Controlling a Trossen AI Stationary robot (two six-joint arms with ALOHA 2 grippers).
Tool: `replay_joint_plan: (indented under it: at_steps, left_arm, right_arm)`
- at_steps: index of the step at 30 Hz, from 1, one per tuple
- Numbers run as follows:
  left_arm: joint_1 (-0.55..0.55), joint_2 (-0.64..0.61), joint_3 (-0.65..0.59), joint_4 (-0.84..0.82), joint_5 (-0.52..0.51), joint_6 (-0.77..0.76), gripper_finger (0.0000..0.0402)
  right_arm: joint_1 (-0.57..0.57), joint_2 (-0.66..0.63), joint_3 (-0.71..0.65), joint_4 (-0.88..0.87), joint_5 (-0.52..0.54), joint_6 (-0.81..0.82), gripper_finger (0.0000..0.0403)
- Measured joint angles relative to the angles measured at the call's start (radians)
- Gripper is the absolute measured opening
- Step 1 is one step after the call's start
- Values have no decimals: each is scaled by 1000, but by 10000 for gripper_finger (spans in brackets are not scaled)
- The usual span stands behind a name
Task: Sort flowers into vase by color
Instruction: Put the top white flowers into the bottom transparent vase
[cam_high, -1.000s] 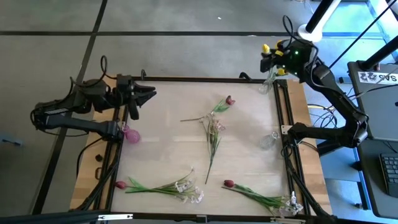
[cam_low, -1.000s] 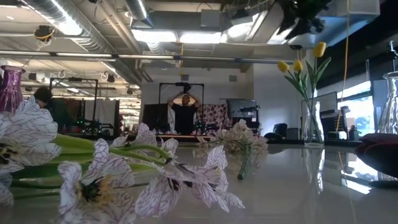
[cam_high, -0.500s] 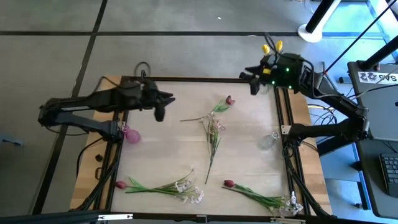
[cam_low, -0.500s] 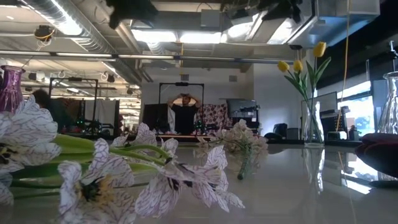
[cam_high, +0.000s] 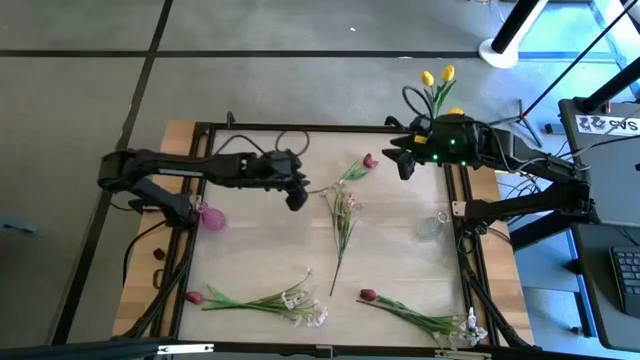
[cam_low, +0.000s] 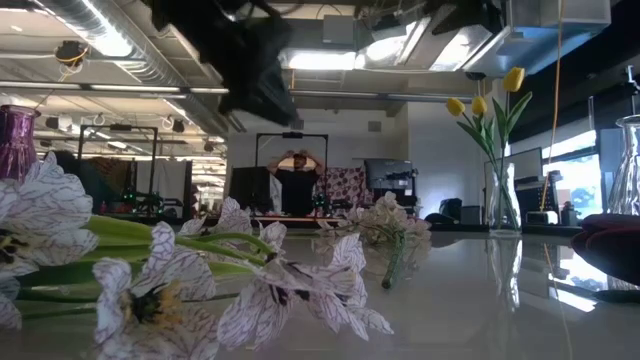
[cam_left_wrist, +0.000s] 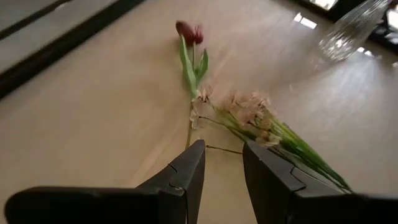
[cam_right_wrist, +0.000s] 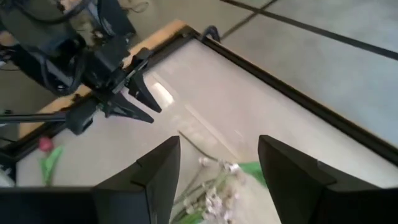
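Two grippers hung parted and empty over the table's far half, the left gripper (cam_high: 296, 197) reaching toward the middle flowers (cam_high: 342, 205), apparently to pick one, the right gripper (cam_high: 399, 159) near the far-right corner's yellow tulips (cam_high: 437, 76).

I've got yellow tulips (cam_high: 437, 77) standing upright at the top right of the high view. A dark red tulip (cam_high: 369, 160) with a white spray (cam_high: 345, 205) lies mid-frame. Two more red-tipped stems lie along the bottom: one (cam_high: 255, 300) lower left, one (cam_high: 410, 312) lower right.
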Motion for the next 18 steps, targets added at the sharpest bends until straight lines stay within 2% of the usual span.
replay_joint_plan:
  at_steps: [8, 12, 18]
  left_arm:
    - [-54, 123, 0, 73, 24, -81, 105]
    - [-86, 146, 0, 68, 75, -189, 105]
    - [-127, 145, 0, 16, 70, -308, 105]
  right_arm:
    - [28, 0, -30, -35, 6, 36, 216]
    - [28, 14, -93, -35, -40, 27, 216]
    - [75, 57, -238, 68, -140, 26, 220]
